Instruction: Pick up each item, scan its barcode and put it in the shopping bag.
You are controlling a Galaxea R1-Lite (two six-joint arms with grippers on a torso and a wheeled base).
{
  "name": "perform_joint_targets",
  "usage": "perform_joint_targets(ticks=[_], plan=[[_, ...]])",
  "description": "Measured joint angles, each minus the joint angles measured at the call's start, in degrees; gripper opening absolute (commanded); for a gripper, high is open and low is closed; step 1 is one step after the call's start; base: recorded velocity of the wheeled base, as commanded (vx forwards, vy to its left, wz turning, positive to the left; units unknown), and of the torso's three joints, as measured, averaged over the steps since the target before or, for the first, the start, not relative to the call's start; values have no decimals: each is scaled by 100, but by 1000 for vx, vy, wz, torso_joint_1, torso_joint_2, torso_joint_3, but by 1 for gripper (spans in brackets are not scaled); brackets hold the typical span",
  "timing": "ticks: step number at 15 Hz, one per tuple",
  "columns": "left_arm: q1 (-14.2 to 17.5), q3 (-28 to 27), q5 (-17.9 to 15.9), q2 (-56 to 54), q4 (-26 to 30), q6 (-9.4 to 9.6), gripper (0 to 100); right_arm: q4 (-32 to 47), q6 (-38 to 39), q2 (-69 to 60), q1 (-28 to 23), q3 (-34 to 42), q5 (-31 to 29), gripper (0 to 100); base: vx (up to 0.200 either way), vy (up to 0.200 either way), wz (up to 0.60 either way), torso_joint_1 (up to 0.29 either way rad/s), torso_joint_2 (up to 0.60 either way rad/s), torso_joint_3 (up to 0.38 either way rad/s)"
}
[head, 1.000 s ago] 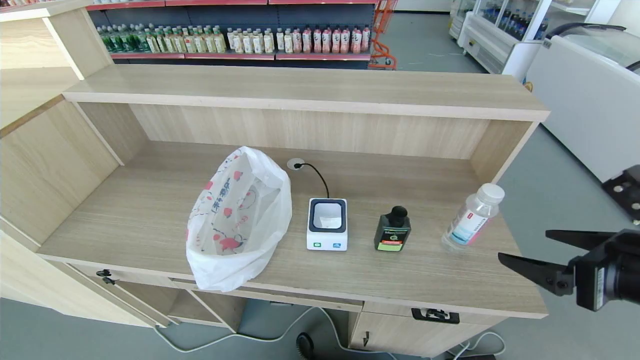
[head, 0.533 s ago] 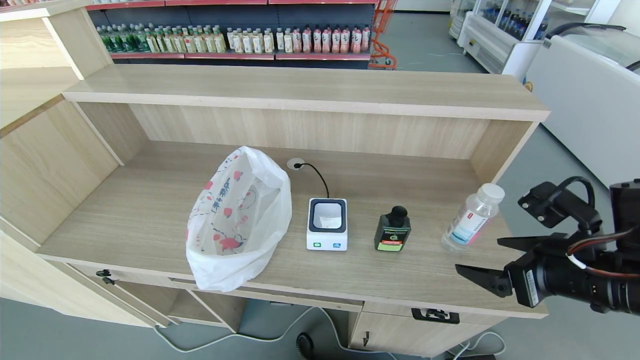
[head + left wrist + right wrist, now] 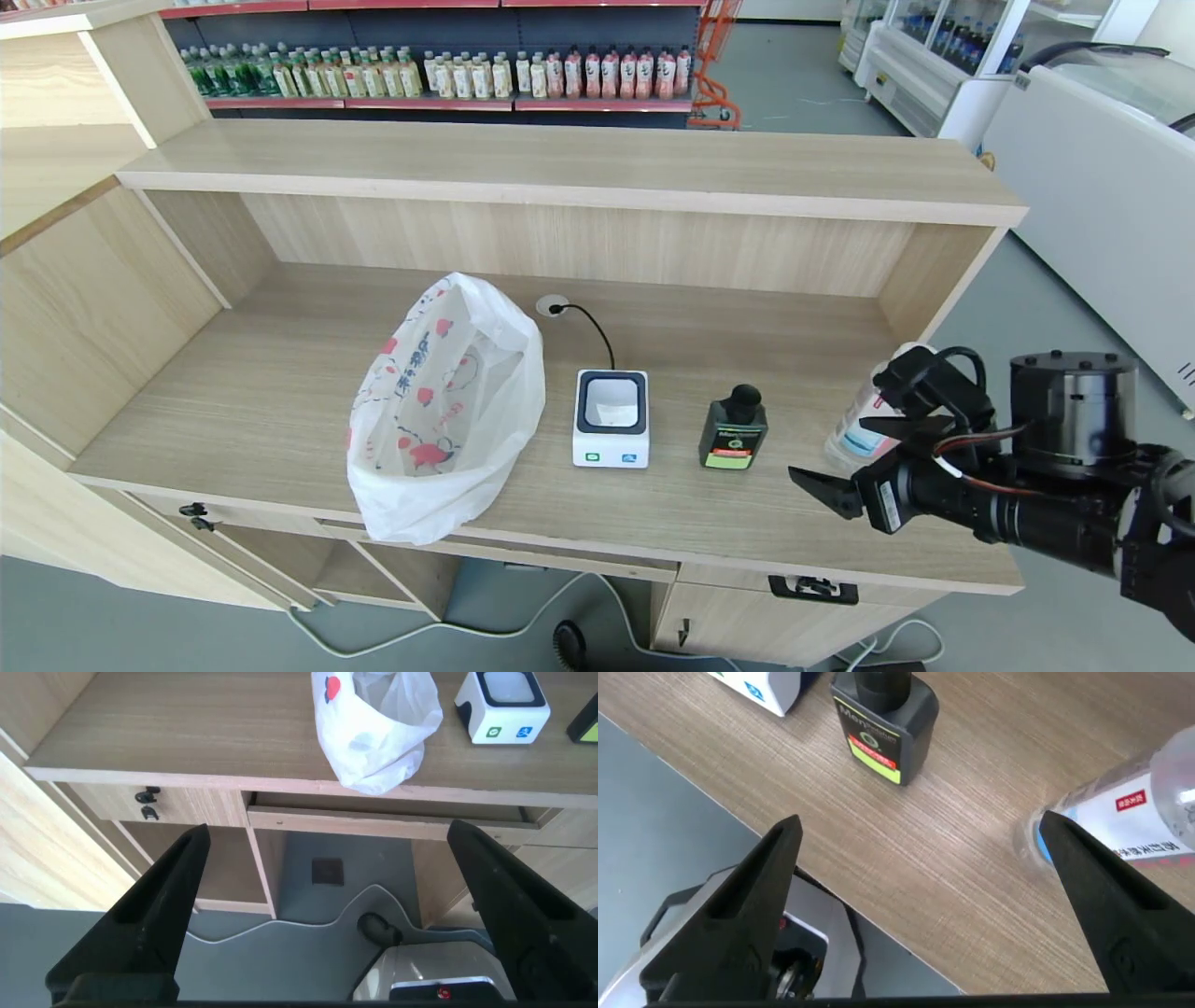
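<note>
On the wooden counter [image 3: 280, 392] a white shopping bag [image 3: 443, 411] with red print stands open at the left. A white scanner [image 3: 611, 417] sits mid-counter, with a dark green bottle [image 3: 734, 430] upright to its right. A clear water bottle [image 3: 864, 425] stands near the right edge, partly hidden behind my right gripper [image 3: 851, 457]. That gripper is open and hovers over the counter's right front. Its wrist view shows the dark bottle [image 3: 882, 723] and the water bottle [image 3: 1130, 812] beyond the right gripper [image 3: 920, 826]. My left gripper [image 3: 327, 835] is open, before the counter front, higher than the counter top.
A raised back shelf [image 3: 560, 168] and side walls enclose the counter. A black cable [image 3: 588, 327] runs from the scanner to a grommet. A drawer front [image 3: 392, 817] and a key lock [image 3: 147, 798] sit under the counter. Freezers [image 3: 1092, 168] stand at the right.
My right gripper has moved left, in over the counter's right front, and now stands in front of the water bottle. The items have not moved.
</note>
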Motion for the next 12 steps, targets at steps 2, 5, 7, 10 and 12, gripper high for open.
perform_joint_targets(ticks=[2, 5, 7, 10, 12], plan=[[0, 0, 1, 0, 2, 0, 100, -621, -16, 411, -5, 41, 52, 100, 0, 0, 0, 0, 0, 0], [0, 0, 1, 0, 0, -2, 100, -1242, -148, 984, -9, 37, 312, 100, 0, 0, 0, 0, 0, 0], [0, 0, 1, 0, 2, -2, 100, -1713, -284, 1337, -9, -11, 512, 100, 0, 0, 0, 0, 0, 0], [0, 0, 1, 0, 0, 0, 100, -2150, -379, 1744, -33, -135, 622, 100, 0, 0, 0, 0, 0, 0], [0, 0, 1, 0, 2, 0, 100, -2310, -388, 1976, -68, -280, 694, 100, 0, 0, 0, 0, 0, 0]])
